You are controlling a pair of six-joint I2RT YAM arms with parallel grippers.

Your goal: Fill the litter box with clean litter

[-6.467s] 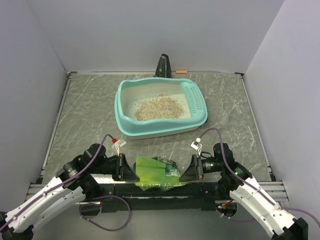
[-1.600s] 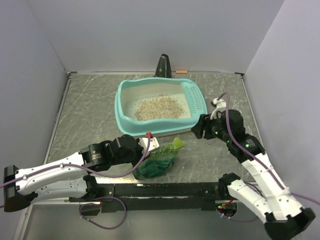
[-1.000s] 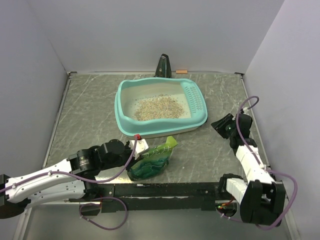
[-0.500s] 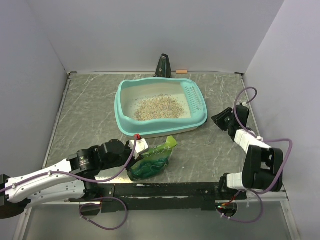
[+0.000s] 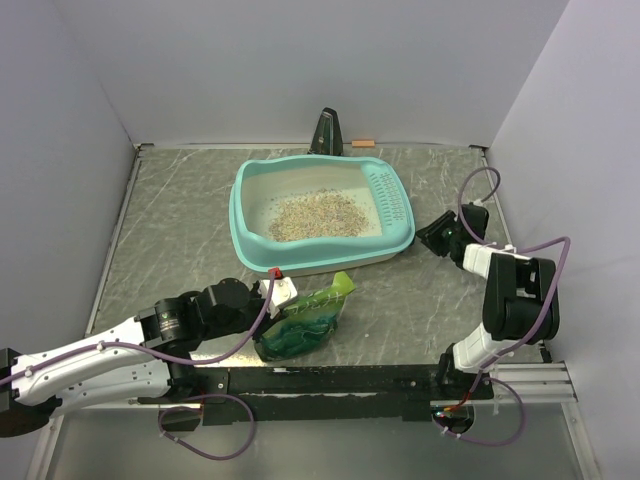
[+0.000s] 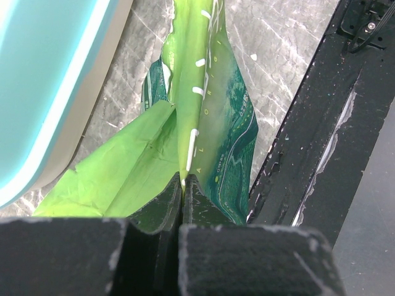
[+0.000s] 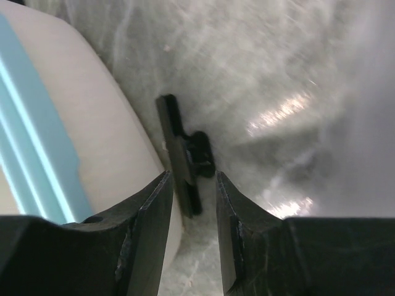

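Observation:
The teal litter box (image 5: 238,222) stands at the middle back of the table, with a heap of beige-grey clean litter (image 5: 318,215) inside and a slotted grid at its right end. My left gripper (image 5: 284,299) is shut on the edge of a green printed bag (image 5: 306,320) that lies in front of the box. The left wrist view shows the jaws (image 6: 182,182) pinched on the bag's fold (image 6: 207,117), with the box (image 6: 55,74) to the left. My right gripper (image 5: 428,234) is open and empty, low beside the box's right end (image 7: 55,160).
A black upright piece (image 5: 327,132) and a small orange item (image 5: 362,143) sit at the back wall. A black piece (image 7: 184,154) shows beyond my right fingertips (image 7: 154,203). The black base rail (image 5: 330,378) runs along the near edge. Grey walls enclose the table.
My right arm has folded upright and its gripper has moved a long way back, closer to the box's right end. The left gripper and the bag have stayed still over the last second.

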